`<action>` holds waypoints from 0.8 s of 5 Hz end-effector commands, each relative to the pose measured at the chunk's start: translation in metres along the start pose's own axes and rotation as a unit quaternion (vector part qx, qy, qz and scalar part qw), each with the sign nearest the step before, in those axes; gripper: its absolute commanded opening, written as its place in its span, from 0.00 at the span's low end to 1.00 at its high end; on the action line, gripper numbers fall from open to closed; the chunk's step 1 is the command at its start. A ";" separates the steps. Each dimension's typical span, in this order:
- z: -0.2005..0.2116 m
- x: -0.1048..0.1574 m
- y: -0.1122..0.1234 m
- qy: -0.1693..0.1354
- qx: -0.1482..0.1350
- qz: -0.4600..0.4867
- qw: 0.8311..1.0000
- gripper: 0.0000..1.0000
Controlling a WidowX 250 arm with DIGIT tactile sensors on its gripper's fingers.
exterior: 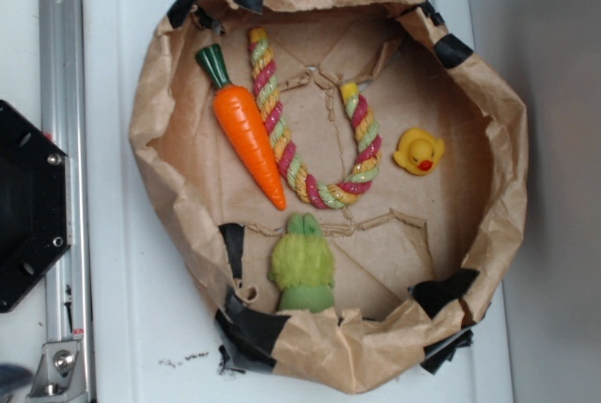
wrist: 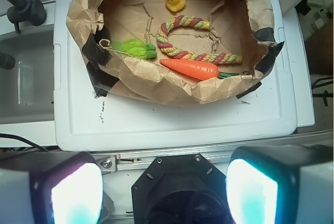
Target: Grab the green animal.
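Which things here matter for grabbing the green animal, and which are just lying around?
For the job:
green animal, against the paper bowl's wall
tool, open, well short of the bowl

Lying about:
carrot
rope
duck

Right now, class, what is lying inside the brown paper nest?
Inside the paper nest lie four toys: the green animal by the wall, an orange carrot, a striped rope and a yellow duck. The folded rim may cover part of the floor's edge.
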State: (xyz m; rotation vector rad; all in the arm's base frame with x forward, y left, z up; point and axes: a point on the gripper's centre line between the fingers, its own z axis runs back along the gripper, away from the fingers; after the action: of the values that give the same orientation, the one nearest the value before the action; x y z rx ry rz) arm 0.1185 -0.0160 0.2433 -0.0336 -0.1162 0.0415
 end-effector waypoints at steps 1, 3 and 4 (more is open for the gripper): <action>0.000 0.000 0.000 0.000 0.000 0.000 1.000 1.00; -0.043 0.093 -0.011 -0.051 -0.056 -0.113 0.991 1.00; -0.064 0.117 -0.007 -0.061 -0.019 -0.155 0.986 1.00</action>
State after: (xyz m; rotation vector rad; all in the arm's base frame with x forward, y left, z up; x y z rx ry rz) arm 0.2394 -0.0167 0.1805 -0.0518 -0.2058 -0.2593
